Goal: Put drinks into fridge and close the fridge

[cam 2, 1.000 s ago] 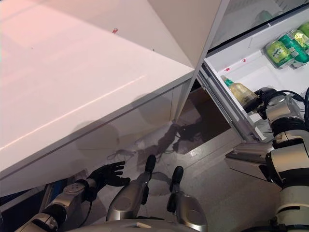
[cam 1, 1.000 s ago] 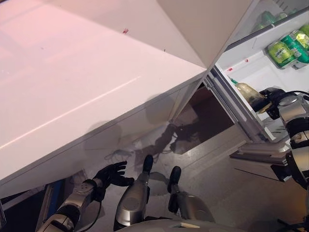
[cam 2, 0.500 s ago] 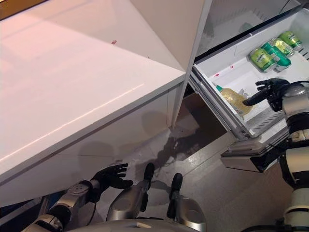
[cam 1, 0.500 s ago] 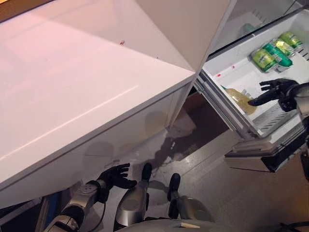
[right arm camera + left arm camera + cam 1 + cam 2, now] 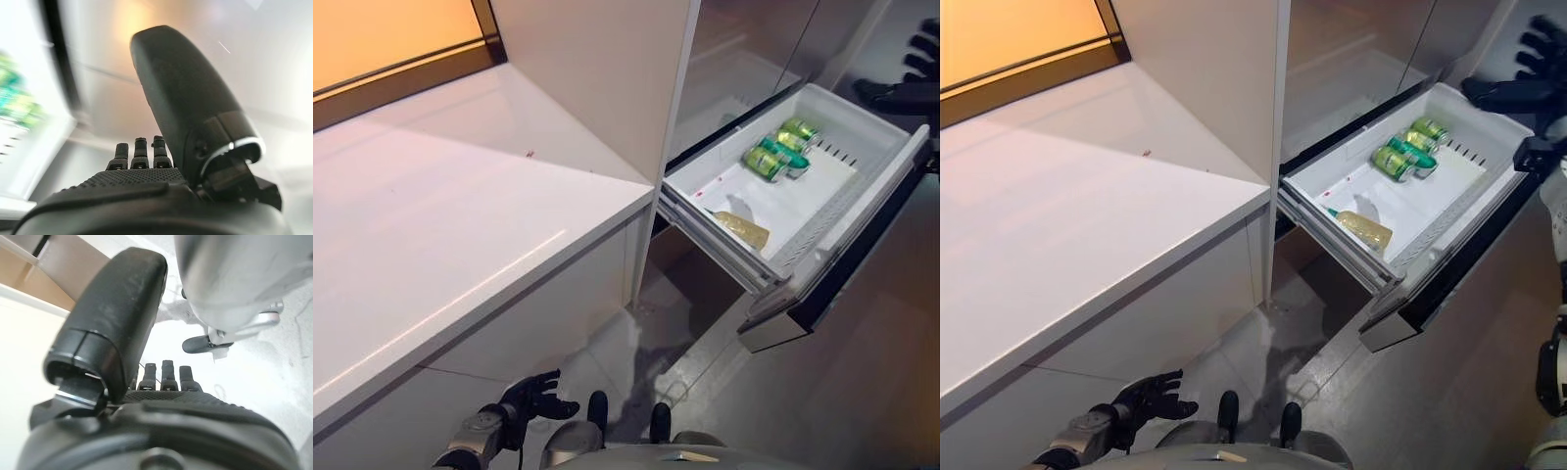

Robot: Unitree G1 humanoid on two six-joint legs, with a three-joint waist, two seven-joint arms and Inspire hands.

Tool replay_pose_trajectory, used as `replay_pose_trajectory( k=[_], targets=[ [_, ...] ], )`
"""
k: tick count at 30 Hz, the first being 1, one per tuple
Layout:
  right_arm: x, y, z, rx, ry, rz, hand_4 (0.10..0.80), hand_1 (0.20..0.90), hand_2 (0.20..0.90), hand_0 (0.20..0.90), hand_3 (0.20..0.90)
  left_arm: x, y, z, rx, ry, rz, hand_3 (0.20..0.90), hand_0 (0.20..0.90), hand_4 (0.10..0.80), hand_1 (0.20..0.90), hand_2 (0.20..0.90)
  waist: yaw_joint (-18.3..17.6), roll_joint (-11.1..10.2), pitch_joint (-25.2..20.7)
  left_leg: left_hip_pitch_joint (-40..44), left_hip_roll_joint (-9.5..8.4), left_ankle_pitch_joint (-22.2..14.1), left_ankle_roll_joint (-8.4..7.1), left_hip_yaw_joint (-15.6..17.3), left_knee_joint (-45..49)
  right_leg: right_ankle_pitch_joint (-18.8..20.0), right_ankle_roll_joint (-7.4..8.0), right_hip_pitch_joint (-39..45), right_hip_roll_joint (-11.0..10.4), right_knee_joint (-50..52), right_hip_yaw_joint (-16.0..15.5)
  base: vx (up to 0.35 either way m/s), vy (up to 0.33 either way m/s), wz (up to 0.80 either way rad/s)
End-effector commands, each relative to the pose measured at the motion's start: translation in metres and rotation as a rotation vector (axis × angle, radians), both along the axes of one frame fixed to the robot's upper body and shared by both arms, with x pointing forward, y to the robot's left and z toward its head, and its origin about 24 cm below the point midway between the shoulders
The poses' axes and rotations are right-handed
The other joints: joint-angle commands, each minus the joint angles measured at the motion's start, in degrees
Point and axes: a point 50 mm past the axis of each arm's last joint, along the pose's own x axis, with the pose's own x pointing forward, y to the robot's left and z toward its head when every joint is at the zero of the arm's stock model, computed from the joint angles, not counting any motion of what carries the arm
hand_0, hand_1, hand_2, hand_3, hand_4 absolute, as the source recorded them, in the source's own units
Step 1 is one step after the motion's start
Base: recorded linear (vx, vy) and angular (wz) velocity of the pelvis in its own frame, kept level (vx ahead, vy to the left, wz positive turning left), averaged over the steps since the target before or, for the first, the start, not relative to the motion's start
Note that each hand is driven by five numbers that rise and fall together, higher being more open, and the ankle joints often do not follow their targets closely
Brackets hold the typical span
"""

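Observation:
The fridge drawer stands pulled out, white inside with a dark front panel. Green cans lie together at its far end. A bottle of yellowish drink with a green cap lies on its side at the near end, free of both hands. My right hand is open with spread fingers, up beyond the drawer's far corner and apart from the drinks; its straight fingers show in the right wrist view. My left hand is open and empty, low by the floor under the counter.
A long white counter fills the left side, with an orange panel behind it. A tall white cabinet side stands between the counter and the fridge. Grey floor lies below and right of the drawer.
The camera has shifted upward and back. My right hand let go of the bottle, left it lying in the drawer, and rose out past the drawer's far corner. The left hand stayed low.

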Motion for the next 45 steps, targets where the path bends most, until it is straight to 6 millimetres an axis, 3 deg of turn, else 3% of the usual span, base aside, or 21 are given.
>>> replay_pose_trajectory(
  k=[1,9,12,19,30,42,45],
  targets=[
    [-0.018,-0.014,0.013,0.076,-0.206,-0.088,0.8,0.9,0.9,0.9,0.9,-0.026,-0.004,-0.011,0.006,0.091,-0.038,0.9,0.9,0.8,0.9,0.9,-0.74,-0.07,-7.17,0.94,-1.3,-10.16,0.72,0.46,5.05,-4.94,2.68,-1.1,-1.23,6.39,0.12,0.073,0.034,-0.16],
    [-0.024,-0.019,-0.04,0.215,-0.178,-0.122,0.8,0.9,0.9,0.9,0.9,-0.03,-0.004,-0.012,0.041,0.096,-0.067,0.9,0.9,0.8,0.9,0.9,-0.38,-0.01,-3.88,-2.1,-3.19,-14.55,3.23,-1.2,15.37,-7.8,2.16,-4.25,-2.88,15.55,1.75,0.065,-0.024,-0.1],
    [-0.024,-0.013,-0.032,0.211,-0.259,-0.139,0.8,0.9,0.9,0.9,0.9,-0.005,-0.006,-0.004,0.06,0.018,-0.074,0.9,0.9,0.8,0.9,0.9,0.6,0.15,0.9,-9.1,-4.41,-17.24,4.26,-2.37,23.26,-9.25,1.21,-9.39,-3.59,20.53,1.2,-0.148,-0.095,0.02],
    [-0.007,0.008,-0.01,0.195,-0.33,-0.128,0.8,0.9,0.9,0.9,0.9,0.045,-0.023,0.015,0.045,-0.168,-0.044,0.9,0.9,0.8,0.9,0.9,0.87,1.81,8.73,-22.22,-5.12,-18.41,5.81,-1.59,33.35,-10.6,-0.55,-22.81,-3.67,31.8,1.07,-0.232,-0.022,0.01],
    [0.019,0.024,-0.015,0.299,-0.282,-0.008,0.8,0.9,0.9,0.9,0.9,0.062,-0.035,0.023,0.017,-0.258,-0.023,0.9,0.9,0.8,0.9,0.9,1.66,3.99,12.25,-30.78,-6.36,-19.01,5.97,-0.17,40.74,-13.23,-1.69,-32.53,-4.16,42.54,0.11,-0.049,0.042,0.0],
    [0.044,0.079,-0.013,0.184,-0.188,0.393,0.8,0.9,0.9,0.9,0.9,0.058,-0.033,0.022,-0.003,-0.249,-0.011,0.9,0.9,0.8,0.9,0.9,2.54,4.62,13.0,-29.46,-6.19,-17.43,5.08,-0.36,39.09,-12.91,-1.53,-31.84,-4.64,42.94,-0.3,0.02,0.051,-0.02],
    [0.048,0.085,-0.011,0.16,-0.156,0.441,0.8,0.9,0.9,0.9,0.9,0.057,-0.034,0.022,-0.007,-0.254,-0.015,0.9,0.9,0.8,0.9,0.9,3.32,4.46,13.17,-28.7,-6.06,-16.77,4.93,-0.91,37.97,-12.48,-1.24,-30.95,-5.0,42.21,-0.49,0.019,0.016,0.02]
  ],
)
